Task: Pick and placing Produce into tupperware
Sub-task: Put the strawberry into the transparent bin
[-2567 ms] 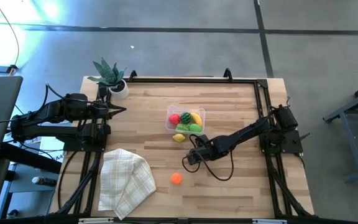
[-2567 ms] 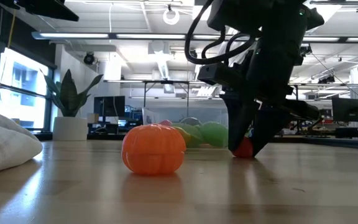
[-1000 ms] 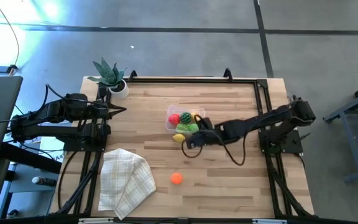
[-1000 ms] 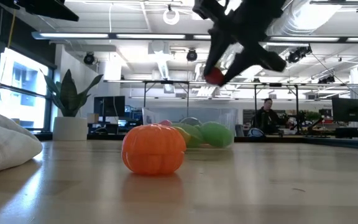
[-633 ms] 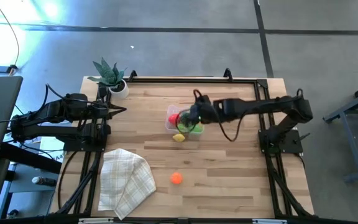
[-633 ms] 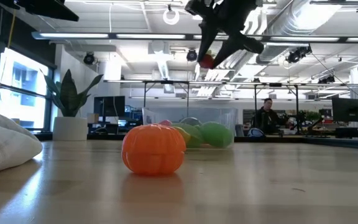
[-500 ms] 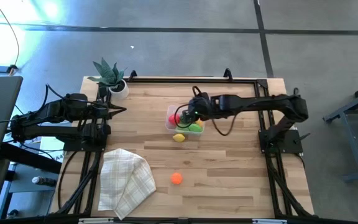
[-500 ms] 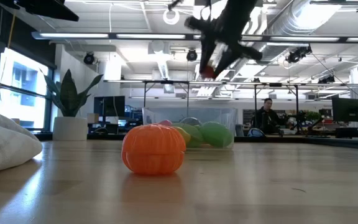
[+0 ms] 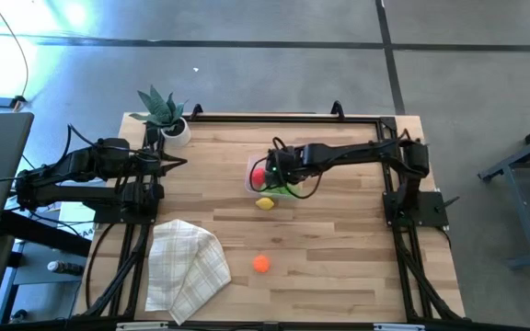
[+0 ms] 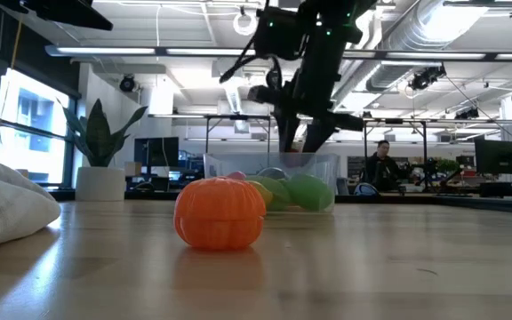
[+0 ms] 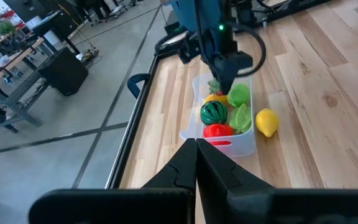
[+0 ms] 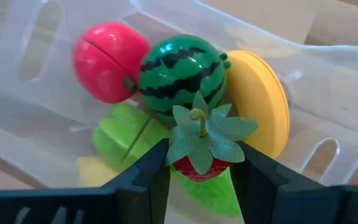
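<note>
Pinching a strawberry point(image 12: 199, 158) between narrowed fingers point(image 12: 146, 177), right gripper point(image 12: 199, 163) above the tupperware point(image 12: 328, 124)

Wooden slat table point(image 9: 339, 248), black-framed. On it: potted plant point(image 9: 166, 112) at far left corner; clear tupperware point(image 9: 258, 180) mid-table; yellow lemon point(image 9: 264, 203) just beside it; orange piece point(image 9: 261, 264) nearer; checked cloth point(image 9: 186, 267) front left.
</note>
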`<control>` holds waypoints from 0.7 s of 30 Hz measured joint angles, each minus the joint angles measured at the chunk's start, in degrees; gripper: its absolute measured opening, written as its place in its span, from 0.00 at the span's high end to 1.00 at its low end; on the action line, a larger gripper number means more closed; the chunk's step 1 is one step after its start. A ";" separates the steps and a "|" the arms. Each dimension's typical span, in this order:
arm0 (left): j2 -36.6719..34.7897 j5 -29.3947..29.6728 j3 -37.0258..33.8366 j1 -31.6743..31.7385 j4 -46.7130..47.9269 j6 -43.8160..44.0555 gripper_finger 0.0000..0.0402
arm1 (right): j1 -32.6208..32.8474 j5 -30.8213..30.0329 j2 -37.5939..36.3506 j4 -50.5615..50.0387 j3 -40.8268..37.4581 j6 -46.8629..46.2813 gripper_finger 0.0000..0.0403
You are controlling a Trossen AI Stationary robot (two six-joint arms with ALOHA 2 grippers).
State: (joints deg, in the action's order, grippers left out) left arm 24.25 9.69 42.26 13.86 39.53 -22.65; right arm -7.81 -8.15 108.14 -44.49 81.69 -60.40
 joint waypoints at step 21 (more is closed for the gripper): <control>0.00 0.00 0.02 0.01 0.00 0.00 1.00 | -0.94 -0.45 2.56 -1.81 -0.04 1.71 0.67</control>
State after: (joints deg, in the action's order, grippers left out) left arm 24.25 9.70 42.28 13.87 39.53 -22.65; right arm -8.75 -8.60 110.69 -46.30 81.65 -58.69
